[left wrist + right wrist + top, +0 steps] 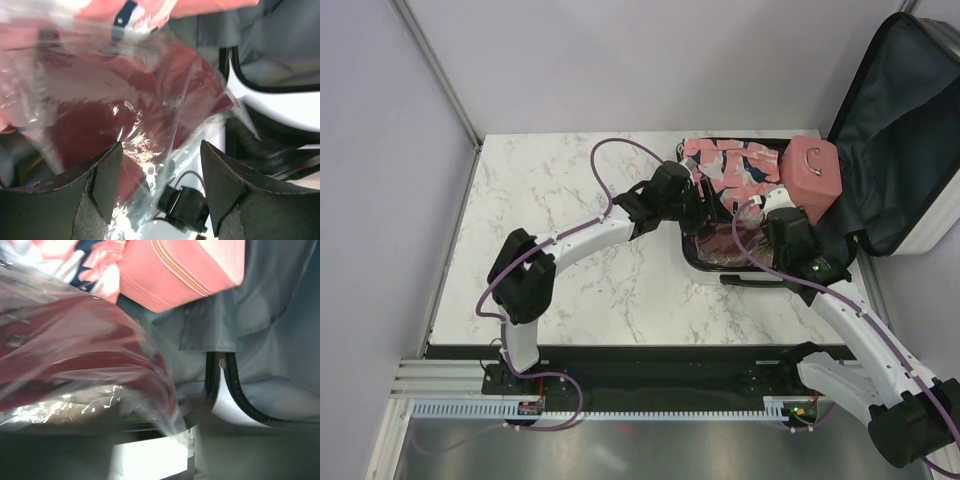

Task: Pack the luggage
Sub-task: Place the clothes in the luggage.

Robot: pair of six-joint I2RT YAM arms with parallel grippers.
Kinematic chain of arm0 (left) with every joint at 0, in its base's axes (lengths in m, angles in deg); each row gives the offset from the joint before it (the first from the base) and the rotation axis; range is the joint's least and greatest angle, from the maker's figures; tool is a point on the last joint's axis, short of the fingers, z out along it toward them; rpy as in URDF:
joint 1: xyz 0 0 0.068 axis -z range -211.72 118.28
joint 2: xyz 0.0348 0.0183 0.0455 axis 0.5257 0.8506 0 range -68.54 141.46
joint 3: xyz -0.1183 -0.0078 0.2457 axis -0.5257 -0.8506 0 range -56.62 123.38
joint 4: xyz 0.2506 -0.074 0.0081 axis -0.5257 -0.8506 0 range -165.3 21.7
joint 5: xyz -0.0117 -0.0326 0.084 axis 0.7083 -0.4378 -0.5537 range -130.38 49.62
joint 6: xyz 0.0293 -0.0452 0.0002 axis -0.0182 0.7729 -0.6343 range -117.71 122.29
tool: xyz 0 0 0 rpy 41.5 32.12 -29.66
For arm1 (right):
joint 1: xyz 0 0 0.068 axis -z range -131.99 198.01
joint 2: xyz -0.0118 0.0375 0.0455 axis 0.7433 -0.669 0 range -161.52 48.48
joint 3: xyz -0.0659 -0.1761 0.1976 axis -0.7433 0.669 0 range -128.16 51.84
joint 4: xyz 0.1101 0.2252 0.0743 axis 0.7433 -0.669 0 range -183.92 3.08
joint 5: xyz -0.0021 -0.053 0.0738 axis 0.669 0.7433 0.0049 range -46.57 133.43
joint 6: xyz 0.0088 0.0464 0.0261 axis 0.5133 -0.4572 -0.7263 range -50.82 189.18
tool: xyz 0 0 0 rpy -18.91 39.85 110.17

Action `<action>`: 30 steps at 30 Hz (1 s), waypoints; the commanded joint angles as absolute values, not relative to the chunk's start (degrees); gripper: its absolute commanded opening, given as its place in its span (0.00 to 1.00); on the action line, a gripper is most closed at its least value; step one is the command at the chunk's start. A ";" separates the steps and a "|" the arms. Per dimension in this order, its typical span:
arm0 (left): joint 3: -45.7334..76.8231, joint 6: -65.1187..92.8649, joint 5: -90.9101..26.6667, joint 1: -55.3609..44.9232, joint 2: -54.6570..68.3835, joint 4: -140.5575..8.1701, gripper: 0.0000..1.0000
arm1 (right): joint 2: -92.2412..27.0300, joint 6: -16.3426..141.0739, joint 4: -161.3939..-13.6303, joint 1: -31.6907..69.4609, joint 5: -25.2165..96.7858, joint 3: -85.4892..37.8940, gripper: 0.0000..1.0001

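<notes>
The luggage [885,120] lies open at the back right of the table, its grey-lined lid standing up. In its base lie pink patterned clothing [730,165], a pink box-shaped case [813,175] and a dark red garment in a clear plastic bag [718,245]. My left gripper [698,208] hangs over the base's left side. It stands open [160,185], with the bagged red garment [100,110] just beyond its fingertips. My right gripper [778,205] is over the base beside the pink case [175,270], close to the bag [65,340]. Its fingers do not show clearly.
The lid's grey lining [270,300] and black zipper rim [225,385] rise right of the bag. Grey walls enclose the marble table [580,180] at back and left. A black arm part with a purple cable [185,207] shows below the left fingers.
</notes>
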State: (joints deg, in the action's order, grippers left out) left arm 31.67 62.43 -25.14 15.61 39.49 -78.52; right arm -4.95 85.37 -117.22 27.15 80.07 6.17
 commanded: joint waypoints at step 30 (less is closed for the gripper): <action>37.86 57.14 -17.09 15.30 43.79 -78.67 0.70 | -12.08 56.71 -128.92 27.36 66.89 -8.82 0.98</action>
State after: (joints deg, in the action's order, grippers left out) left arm 35.05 61.08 -17.55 15.55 44.38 -78.95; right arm -10.77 63.20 -126.88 27.24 68.73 -10.84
